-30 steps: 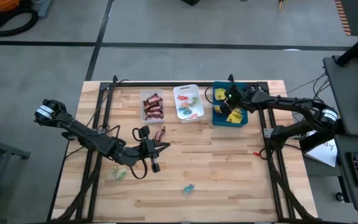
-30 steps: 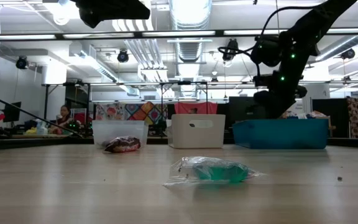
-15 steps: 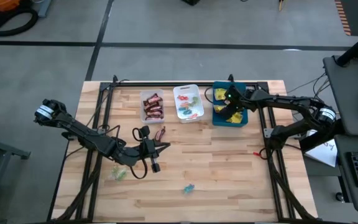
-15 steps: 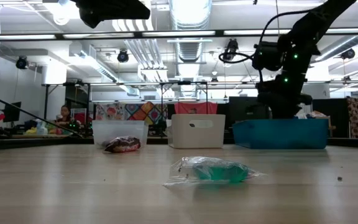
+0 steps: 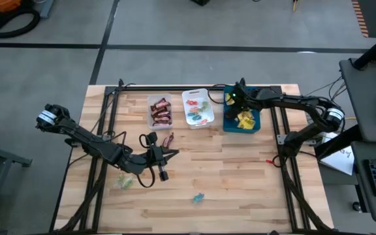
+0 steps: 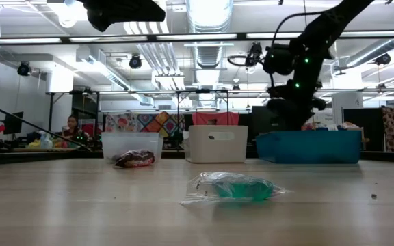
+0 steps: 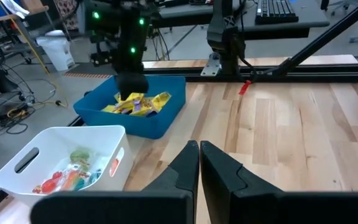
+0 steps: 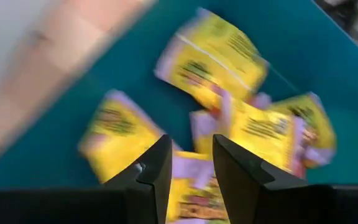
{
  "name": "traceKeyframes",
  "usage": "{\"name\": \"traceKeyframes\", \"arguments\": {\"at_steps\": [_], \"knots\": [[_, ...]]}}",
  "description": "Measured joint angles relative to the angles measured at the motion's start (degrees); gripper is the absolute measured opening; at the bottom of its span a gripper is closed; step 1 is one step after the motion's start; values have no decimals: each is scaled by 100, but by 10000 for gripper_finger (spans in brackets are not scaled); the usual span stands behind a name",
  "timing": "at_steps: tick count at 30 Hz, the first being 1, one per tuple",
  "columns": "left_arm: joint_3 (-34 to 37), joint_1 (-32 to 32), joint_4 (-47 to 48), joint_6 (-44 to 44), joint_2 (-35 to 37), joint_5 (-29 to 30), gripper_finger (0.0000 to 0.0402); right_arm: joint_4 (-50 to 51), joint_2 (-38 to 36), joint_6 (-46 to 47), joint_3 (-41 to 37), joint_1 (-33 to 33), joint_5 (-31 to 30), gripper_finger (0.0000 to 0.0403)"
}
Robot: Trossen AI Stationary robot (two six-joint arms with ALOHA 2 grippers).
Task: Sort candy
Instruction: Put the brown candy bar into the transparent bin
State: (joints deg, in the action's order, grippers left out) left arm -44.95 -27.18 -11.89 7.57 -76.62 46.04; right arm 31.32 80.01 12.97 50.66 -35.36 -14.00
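Right gripper (image 5: 238, 99) hung over the blue tray (image 5: 227, 124), jaws slightly parted, empty, above yellow packets (image 8: 229, 134); left gripper (image 5: 164, 164) hung raised at bench (image 5: 227, 176) centre, jaws closed, empty; red-brown bars (image 5: 160, 112) in clear tray; loose teal pieces (image 5: 198, 197) near front edge.

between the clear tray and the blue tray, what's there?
The white tray, holding small red and green pieces; it sits between the clear tray and blue tray in the high view.

right gripper (image 5: 238, 101) | shifted toward blue tray's (image 5: 227, 124) far-left corner | arm straightened
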Motion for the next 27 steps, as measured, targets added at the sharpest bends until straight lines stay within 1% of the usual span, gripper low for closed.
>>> {"name": "traceKeyframes", "arguments": {"at_steps": [3,5,7,9,11,15,17,19,21,24,27], "knots": [[11,-4,106,43,0,-4,0,227,-80,156,267,253,243,109],[11,-15,279,153,-4,-22,0,591,-195,289,513,520,247,109],[11,-15,447,313,-4,-207,0,961,-327,403,755,862,252,109],[11,-15,606,488,-5,-571,0,1280,-440,548,958,1266,404,109],[11,-15,681,550,-7,-1080,0,1466,-537,661,1121,1706,668,109],[11,-15,697,560,-7,-2244,0,1513,-634,759,1294,2717,1226,109],[11,-18,708,592,-7,-2606,0,1515,-634,831,1328,3238,1301,109],[11,-24,826,753,-7,-2752,0,1506,-634,942,1335,3748,1301,109],[11,-22,1070,1033,-7,-2758,0,1438,-634,1039,1284,4229,1299,109],[10,-22,1645,1614,-7,-2758,0,1434,-605,1210,1174,4912,1298,109],[-2,-22,2399,2345,-7,-2737,0,1439,-523,1597,1106,5446,1267,109]]}}
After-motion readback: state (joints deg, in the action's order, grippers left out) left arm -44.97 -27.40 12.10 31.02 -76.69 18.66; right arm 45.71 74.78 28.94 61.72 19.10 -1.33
